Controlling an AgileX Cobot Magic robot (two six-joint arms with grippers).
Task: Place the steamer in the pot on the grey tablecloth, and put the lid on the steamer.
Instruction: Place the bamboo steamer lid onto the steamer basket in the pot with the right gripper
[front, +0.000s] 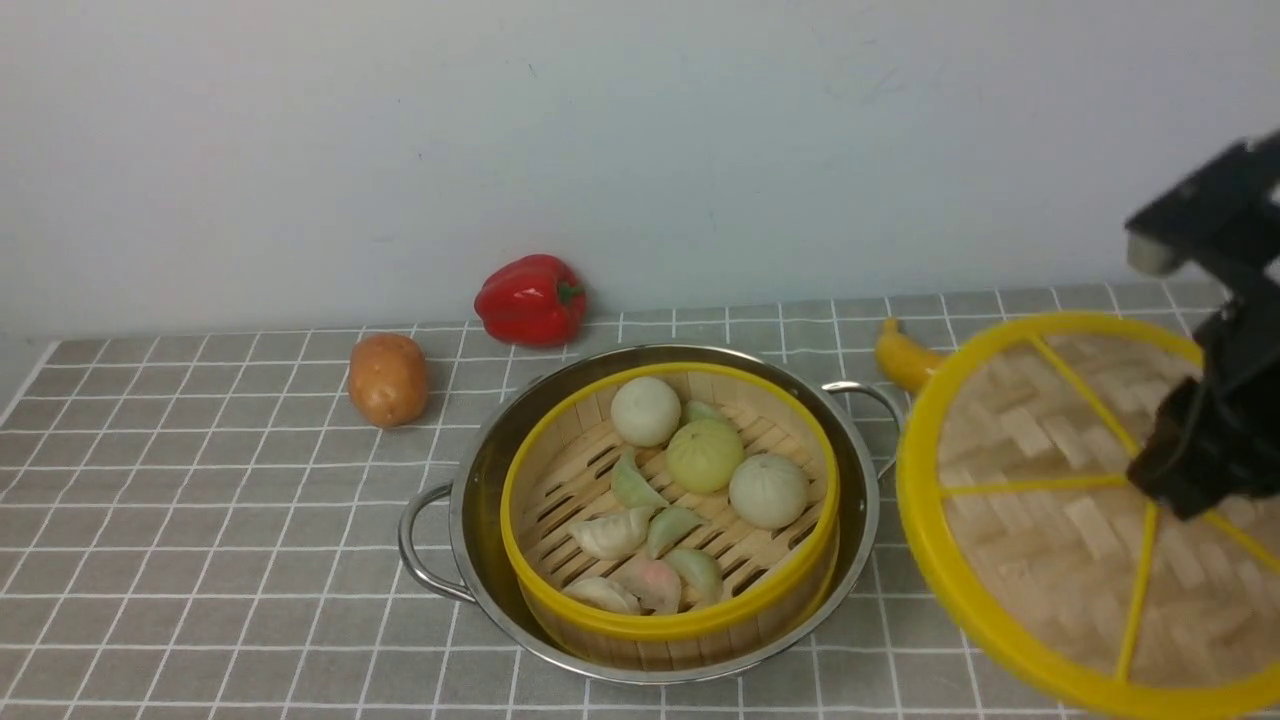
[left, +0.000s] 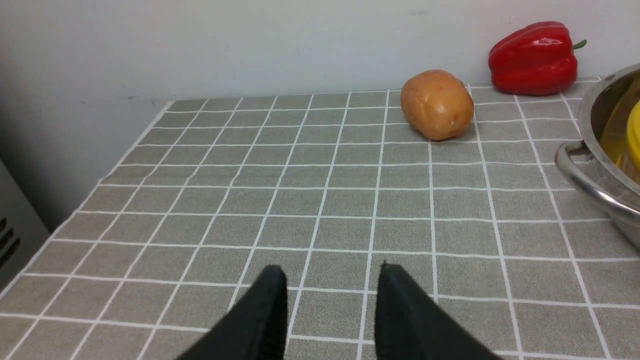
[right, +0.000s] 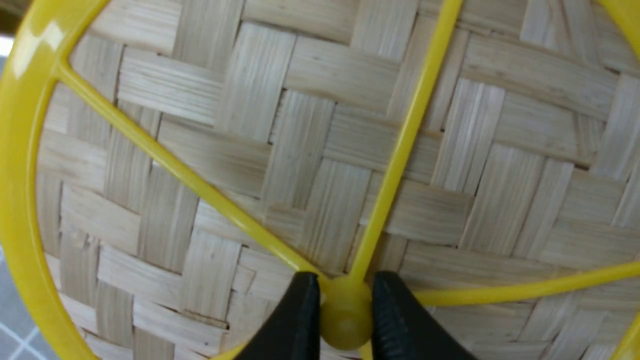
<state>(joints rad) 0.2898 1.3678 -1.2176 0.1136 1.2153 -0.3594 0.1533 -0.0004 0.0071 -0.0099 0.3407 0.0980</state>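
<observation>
Right gripper (right: 345, 300): your fingertips pinch only the small yellow knob (right: 345, 322) at the centre of the lid (front: 1040, 500), which hangs tilted, clear of the grey tablecloth (front: 200, 500).
Steamer (front: 670, 625): to that gripper's left and lower, already sitting inside the pot (front: 478, 470).
Left gripper (left: 330, 280): farther left, jaws parted around nothing, over the cloth.
Risk, grip: such a narrow hold may let the lid swivel or slip out.
Risk, landing: if you lower it tilted, its low edge could catch the steamer rim, shove the basket, or settle crooked.
Count, near: one lid, and one banana (front: 905, 358) just beyond it.
Count, middle: one steamer, one pot, three buns (front: 645, 410), roughly seven dumplings (front: 610, 535).
Count, far: one potato (front: 387, 378), one red pepper (front: 530, 298).
</observation>
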